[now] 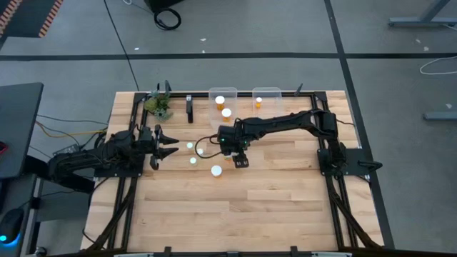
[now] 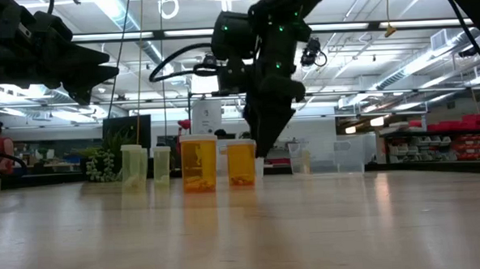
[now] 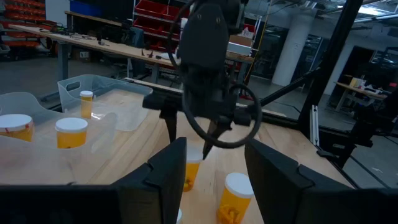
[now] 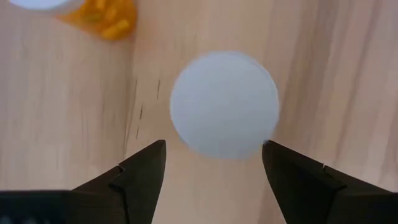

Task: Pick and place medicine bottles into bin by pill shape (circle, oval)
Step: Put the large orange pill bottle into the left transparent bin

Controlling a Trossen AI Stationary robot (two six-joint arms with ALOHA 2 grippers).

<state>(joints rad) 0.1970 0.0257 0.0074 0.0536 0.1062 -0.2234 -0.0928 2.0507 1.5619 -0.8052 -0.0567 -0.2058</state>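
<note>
- right gripper (image 1: 239, 158) is hanging over the table's middle, pointing down, fingers (image 4: 142, 171) spread wide, gripping nothing
- a white-capped bottle (image 4: 224, 103) is sitting straight below it, cap showing between the fingers, untouched
- more bottles (image 1: 216, 170) are standing nearby, others in the far bins (image 1: 222, 93)
- left gripper (image 1: 166, 145) is waiting at the left, spread apart

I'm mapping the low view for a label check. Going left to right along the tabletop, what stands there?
Plant → three pale bottles → wide amber bottle → slimmer amber bottle under the right gripper → clear bins.
</note>
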